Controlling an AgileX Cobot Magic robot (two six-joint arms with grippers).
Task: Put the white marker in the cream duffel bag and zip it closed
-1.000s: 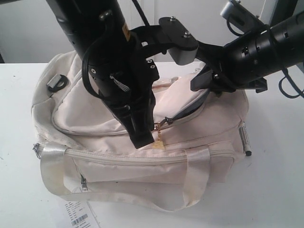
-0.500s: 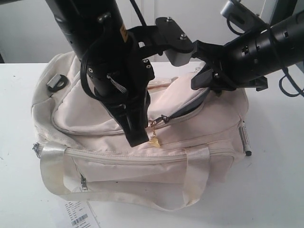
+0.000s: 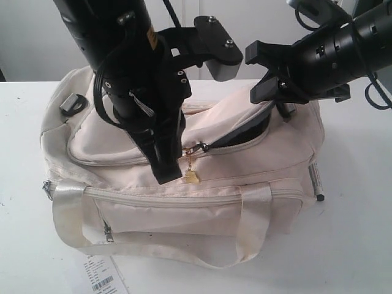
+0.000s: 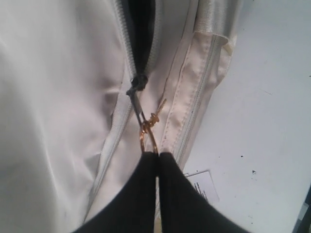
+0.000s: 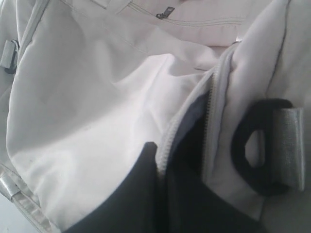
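Observation:
The cream duffel bag lies on the white table, its curved top zip partly undone with a dark gap. My left gripper is shut on the gold ring of the zip pull, just below the slider. My right gripper is shut on the flap's zip edge and holds it raised. The white marker lies on the table against the bag's right end, outside the bag.
A white barcoded paper tag lies on the table at the bag's front left. A grey buckle on black webbing sits close to the right gripper. Another grey buckle is at the bag's back left.
My left gripper has moved left along the bag with the zip pull, so the slider now sits further left. My right gripper has lifted the flap edge higher.

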